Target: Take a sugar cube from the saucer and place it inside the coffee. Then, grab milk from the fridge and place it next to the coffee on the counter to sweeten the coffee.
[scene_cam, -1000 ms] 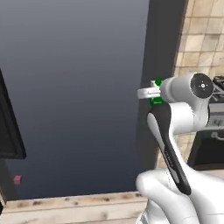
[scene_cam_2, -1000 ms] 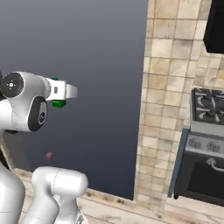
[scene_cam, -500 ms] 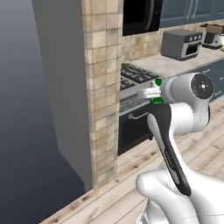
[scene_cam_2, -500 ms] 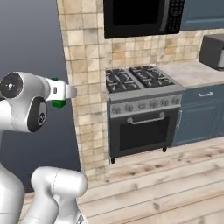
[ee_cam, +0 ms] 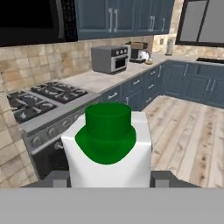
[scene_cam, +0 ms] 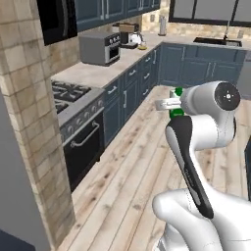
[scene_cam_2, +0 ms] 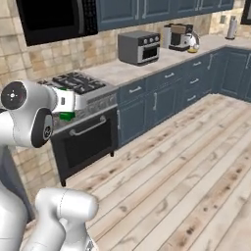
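arm: white, dark joints, folded upright over base | wrist: level, pointing forward | end effector (ee_cam: 109, 179): fingers clamped either side of white green-topped milk carton (ee_cam: 107, 148), carried at chest height

The milk (ee_cam: 107, 148) is white with a green top, the counter (ee_cam: 96, 80) is beige marbled stone, and the cabinets (scene_cam_2: 162, 100) are dark blue.

the milk (ee_cam: 109, 148) carton looks smooth and matt, white with a green top. the counter (scene_cam: 95, 73) is beige marbled stone, over a pale wood-plank floor (scene_cam_2: 196, 166).
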